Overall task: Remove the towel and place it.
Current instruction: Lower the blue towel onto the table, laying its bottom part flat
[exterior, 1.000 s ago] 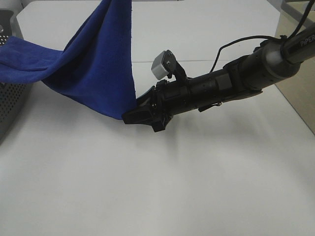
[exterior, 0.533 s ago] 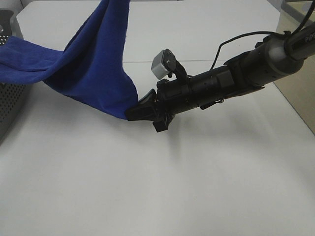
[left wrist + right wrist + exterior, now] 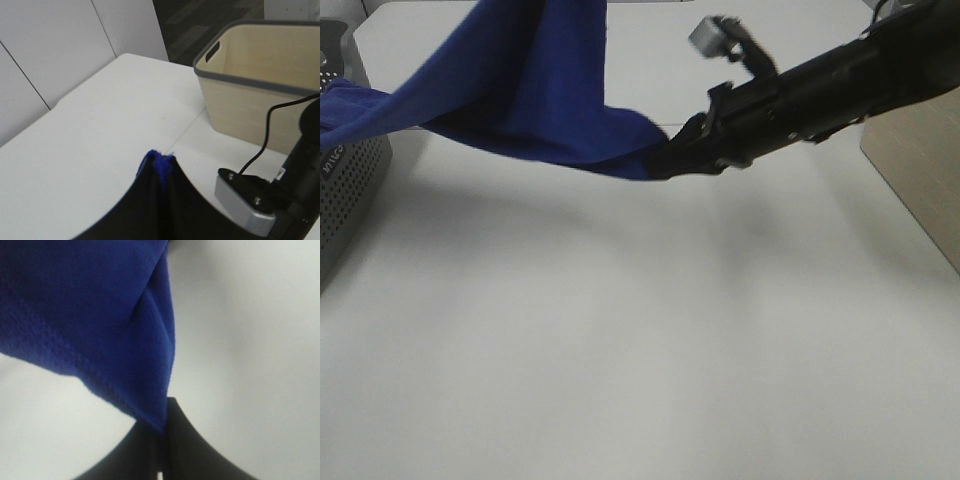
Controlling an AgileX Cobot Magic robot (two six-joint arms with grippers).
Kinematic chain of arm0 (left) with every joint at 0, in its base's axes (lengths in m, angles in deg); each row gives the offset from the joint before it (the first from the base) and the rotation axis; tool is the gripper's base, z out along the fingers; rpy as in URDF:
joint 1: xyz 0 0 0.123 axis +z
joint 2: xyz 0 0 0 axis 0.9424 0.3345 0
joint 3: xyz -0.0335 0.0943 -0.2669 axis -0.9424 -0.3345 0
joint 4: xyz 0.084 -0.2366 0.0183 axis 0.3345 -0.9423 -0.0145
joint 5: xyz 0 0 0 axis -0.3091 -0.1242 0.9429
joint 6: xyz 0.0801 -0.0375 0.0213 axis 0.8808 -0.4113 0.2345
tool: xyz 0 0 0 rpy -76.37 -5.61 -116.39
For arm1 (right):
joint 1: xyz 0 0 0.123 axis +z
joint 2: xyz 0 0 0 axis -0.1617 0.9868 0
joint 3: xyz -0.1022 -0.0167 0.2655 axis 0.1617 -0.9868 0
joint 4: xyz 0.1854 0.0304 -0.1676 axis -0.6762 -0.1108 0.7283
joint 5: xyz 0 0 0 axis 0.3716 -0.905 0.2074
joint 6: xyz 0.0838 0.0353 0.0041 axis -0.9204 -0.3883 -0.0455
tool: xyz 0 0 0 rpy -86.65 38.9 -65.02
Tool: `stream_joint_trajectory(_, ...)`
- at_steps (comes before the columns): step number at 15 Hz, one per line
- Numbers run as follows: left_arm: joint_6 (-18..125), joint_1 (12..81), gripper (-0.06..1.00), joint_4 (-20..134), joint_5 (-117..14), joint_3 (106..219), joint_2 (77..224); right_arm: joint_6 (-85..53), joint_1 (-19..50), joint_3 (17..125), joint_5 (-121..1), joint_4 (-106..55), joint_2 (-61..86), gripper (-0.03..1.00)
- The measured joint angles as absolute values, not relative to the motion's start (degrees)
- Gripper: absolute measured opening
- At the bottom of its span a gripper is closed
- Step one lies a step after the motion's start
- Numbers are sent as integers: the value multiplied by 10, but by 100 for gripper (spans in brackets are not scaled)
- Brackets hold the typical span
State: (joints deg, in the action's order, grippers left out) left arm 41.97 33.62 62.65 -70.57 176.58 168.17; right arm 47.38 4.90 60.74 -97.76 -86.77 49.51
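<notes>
The towel (image 3: pixel 545 95) is a deep royal-blue plush cloth. It hangs off the table (image 3: pixel 620 350) in the upper left and upper middle of the exterior high frame. It forms a broad sagging sheet with a dark shadowed fold along its lower edge. Its left end rests over the rim of a grey perforated basket (image 3: pixel 345 195) at the left edge. Its middle rises out past the top edge, and its right corner tapers to a point near the upper centre. There the right gripper (image 3: pixel 670 158), at the end of a black arm coming in from the upper right, pinches it with jaws closed. The cloth's long axis runs roughly left to right across the top of that frame, dipping toward the right-hand corner.

The right wrist view shows the fabric up close. It has a fine looped pile and a stitched hem running diagonally down to the corner of the towel (image 3: pixel 100 315). That corner is clamped between the closed tips of the right gripper (image 3: pixel 162 432).

The left wrist view shows what lies above the exterior frame. The left gripper (image 3: pixel 162 172) is closed on a small blue tuft of the towel (image 3: pixel 159 161). A beige bin (image 3: pixel 250 100) with a grey rim stands at the upper right of that view.
</notes>
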Motion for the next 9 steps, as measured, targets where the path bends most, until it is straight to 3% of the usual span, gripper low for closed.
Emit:
stream_joint_trajectory(4,354,336,0,659,-654,1831,1682,420,-45,625,-946,-783,333,2)
stream_joint_trajectory(9,312,336,0,662,-527,1859,1682,307,-95,793,-950,-659,261,2)
